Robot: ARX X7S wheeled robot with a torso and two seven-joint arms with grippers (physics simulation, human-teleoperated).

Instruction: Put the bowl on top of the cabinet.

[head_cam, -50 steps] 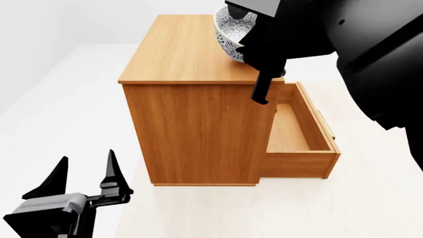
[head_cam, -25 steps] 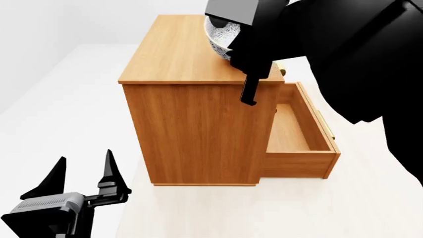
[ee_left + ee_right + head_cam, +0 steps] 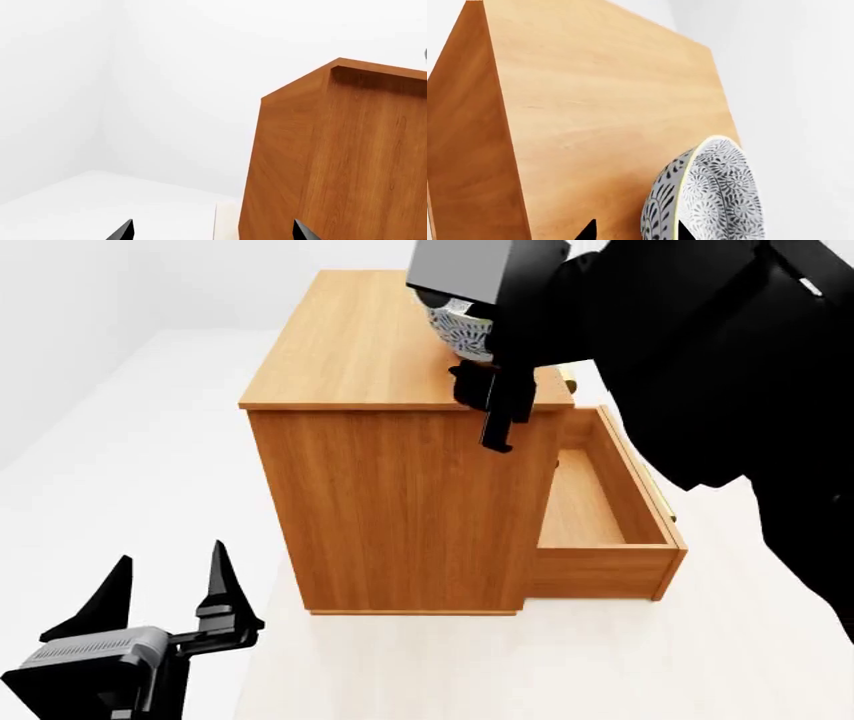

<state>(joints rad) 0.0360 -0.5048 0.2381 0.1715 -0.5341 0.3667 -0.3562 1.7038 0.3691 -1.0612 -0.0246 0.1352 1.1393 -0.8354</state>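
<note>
While the right gripper [image 3: 635, 231] reached over the cabinet [image 3: 360, 340], its two dark fingertips [image 3: 587, 231] sat on either side of the bowl [image 3: 707, 200] rim, spread open. The bowl stood about upright between those tips, its patterned inside turned away from the cabinet's flat top and its outer wall just above the wood, near the top's right edge; whether it touched the surface could not be told. Below the fingers, on the cabinet's right side, a drawer [image 3: 601, 530] stood pulled out. The left gripper [image 3: 167, 590] hung low beside the cabinet's side panel, its fingers spread apart and holding nothing.
</note>
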